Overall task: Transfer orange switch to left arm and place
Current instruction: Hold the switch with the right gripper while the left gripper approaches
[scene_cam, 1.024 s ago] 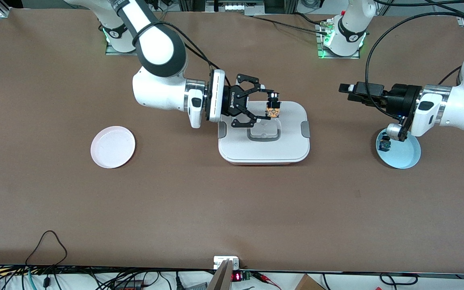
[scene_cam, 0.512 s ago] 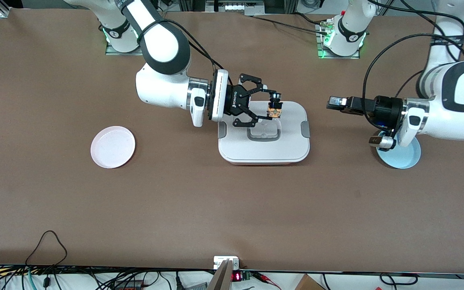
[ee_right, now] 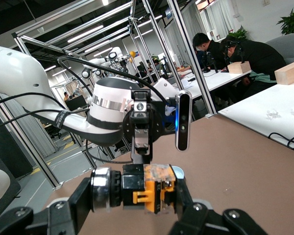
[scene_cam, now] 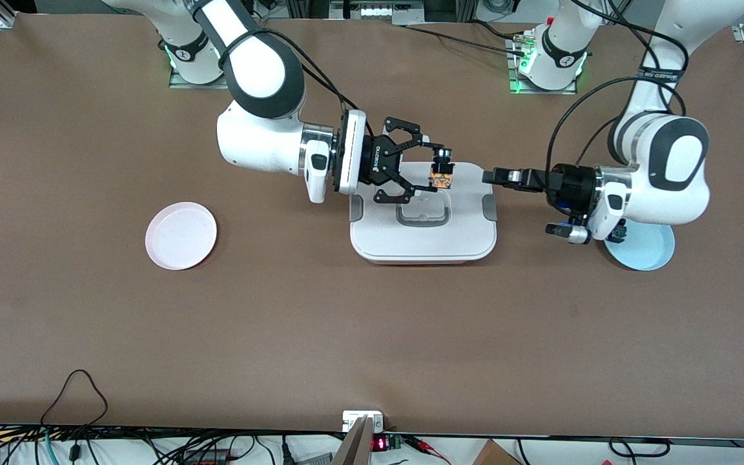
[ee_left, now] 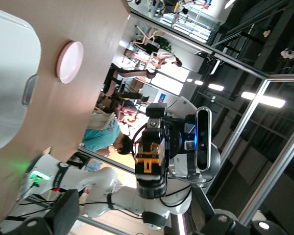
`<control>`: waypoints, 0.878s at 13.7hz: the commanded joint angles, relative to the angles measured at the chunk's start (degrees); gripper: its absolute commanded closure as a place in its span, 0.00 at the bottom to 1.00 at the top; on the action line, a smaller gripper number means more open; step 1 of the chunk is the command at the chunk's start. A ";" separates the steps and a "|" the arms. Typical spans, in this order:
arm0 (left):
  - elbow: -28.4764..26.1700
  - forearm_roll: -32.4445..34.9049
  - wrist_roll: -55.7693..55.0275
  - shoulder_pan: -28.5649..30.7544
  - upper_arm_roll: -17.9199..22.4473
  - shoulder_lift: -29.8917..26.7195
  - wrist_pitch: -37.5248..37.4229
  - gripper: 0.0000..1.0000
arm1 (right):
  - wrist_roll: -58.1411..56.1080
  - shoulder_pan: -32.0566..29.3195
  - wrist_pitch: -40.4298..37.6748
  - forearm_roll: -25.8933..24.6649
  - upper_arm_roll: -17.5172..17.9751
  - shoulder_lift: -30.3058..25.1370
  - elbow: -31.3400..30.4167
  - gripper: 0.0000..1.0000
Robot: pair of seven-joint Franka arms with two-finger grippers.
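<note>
The right gripper (scene_cam: pixel 435 171) clamps the orange switch (scene_cam: pixel 440 175) over the box (scene_cam: pixel 462 226). The left gripper (scene_cam: pixel 498 175), fingers spread, hovers beside the box's edge, facing the switch.

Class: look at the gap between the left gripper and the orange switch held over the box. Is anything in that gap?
Nothing visible is. The right gripper holds the orange switch up over the box. The open left gripper is level with it at the box's edge, with only air between them; the box lies below.
</note>
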 commanded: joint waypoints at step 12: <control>-0.18 -11.05 1.93 -8.76 0.02 2.63 1.88 0.00 | -0.55 0.19 0.49 0.56 -0.66 0.53 1.47 0.99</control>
